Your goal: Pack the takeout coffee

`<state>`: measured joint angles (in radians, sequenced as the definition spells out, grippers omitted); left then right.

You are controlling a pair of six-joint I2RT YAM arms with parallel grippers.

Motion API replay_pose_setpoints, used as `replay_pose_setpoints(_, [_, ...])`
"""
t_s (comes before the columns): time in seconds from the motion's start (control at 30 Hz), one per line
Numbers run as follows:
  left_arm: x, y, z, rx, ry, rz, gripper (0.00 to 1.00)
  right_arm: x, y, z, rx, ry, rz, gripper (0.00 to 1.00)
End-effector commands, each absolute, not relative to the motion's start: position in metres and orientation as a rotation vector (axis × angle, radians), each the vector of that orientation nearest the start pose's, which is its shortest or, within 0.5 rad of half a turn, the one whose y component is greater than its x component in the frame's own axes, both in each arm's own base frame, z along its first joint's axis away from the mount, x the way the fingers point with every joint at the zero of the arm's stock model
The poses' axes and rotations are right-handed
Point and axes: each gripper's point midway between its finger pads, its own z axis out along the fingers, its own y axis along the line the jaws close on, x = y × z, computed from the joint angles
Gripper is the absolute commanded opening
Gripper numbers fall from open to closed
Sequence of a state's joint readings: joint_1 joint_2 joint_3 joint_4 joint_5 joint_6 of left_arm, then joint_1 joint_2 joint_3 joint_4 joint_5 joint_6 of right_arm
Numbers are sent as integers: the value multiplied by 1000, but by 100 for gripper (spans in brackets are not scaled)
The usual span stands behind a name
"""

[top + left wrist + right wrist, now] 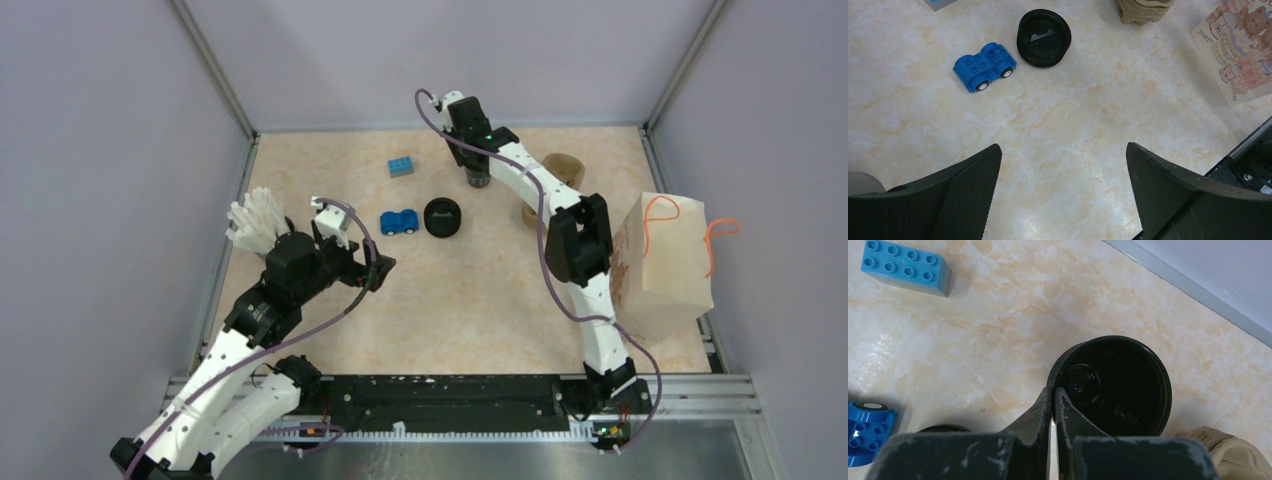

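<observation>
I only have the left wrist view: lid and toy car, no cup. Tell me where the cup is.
Observer: The black cup stands upright at the far side of the table, right of the blue brick.
Operator: Report the right gripper.
Observer: The right gripper has its jaws shut on the cup's rim, one finger inside, one outside.
Operator: Now the bag.
Observer: The paper bag, orange handles showing, sits at the table's right edge.

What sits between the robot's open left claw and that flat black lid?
Just bare tabletop, as the left wrist view shows. The blue toy car sits beside the lid, off the left gripper's line to it.
</observation>
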<state>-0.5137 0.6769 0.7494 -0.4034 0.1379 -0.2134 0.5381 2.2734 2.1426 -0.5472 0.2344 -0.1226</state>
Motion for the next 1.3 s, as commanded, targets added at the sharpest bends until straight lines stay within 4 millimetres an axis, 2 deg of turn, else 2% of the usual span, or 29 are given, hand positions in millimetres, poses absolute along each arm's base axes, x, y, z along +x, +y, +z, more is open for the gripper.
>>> replay_pose_setpoints(0.0, [226,-166,250,393,1856,-626,99,554,272,199,-554,2055,2,0])
replay_pose_setpoints(0.07, [226,-166,250,394,1857,-627,99,554,270,202,-545,2051,-3,0])
replay_pose_setpoints(0.17, [226,-167,250,396,1855,-629,99,555,267,208,-525,2045,-16,8])
replay_pose_setpoints(0.27, [226,-167,250,397,1855,-630,99,555,265,211,-521,2045,-2,0])
replay_pose_setpoints(0.43, [226,-167,249,398,1857,-632,99,555,264,214,-510,2042,30,0])
replay_pose_setpoints(0.5, [226,-167,249,397,1857,-630,99,555,264,215,-498,2044,48,10])
replay_pose_setpoints(0.53, [226,-167,249,398,1858,-631,99,556,263,215,-492,2044,52,11])
replay_pose_setpoints(0.6, [226,-167,248,398,1860,-630,99,556,262,215,-485,2049,65,0])
replay_pose_setpoints(0.73, [226,-167,248,397,1861,-630,99,557,259,218,-462,2048,96,0])
replay_pose_setpoints(0.83, [226,-168,248,399,1863,-631,99,557,257,219,-449,2047,94,11])
replay_pose_setpoints(1.0, [227,-168,247,399,1864,-630,99,556,257,221,-448,2049,115,2])
replay_pose_setpoints(1.03, [227,-168,247,397,1866,-630,99,556,257,222,-444,2048,120,3])
replay_pose_setpoints(1.13, [227,-168,247,399,1865,-630,99,556,256,224,-427,2048,124,13])
replay_pose_setpoints(1.17, [227,-168,247,400,1866,-631,99,556,257,225,-426,2046,128,13])
replay_pose_setpoints(1.23, [227,-168,246,399,1868,-630,99,556,257,225,-429,2044,137,1])
replay_pose_setpoints(1.27, [227,-168,246,400,1868,-631,99,556,258,225,-431,2043,142,0])
